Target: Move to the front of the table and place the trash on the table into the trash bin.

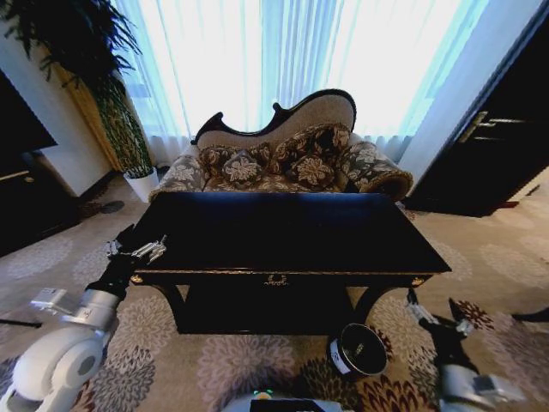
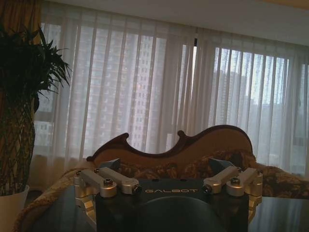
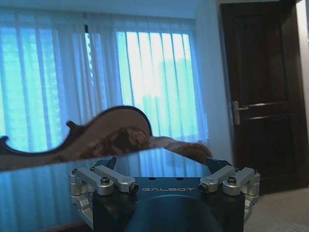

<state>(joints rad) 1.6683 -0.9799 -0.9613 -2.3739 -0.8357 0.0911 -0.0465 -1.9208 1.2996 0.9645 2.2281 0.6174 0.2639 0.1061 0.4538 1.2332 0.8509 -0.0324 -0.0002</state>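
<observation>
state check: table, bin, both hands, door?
table: upright, top dark and glossy, no trash visible on it
trash bin: on carpet by table's front right, standing upright, mouth open
left hand: open, at table's left front corner
right hand: open, low, right of bin
door: closed

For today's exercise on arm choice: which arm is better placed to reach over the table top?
Left, probably. The left gripper is open at the table's front left corner, well above its top; the right gripper hangs lower, near the bin.
</observation>
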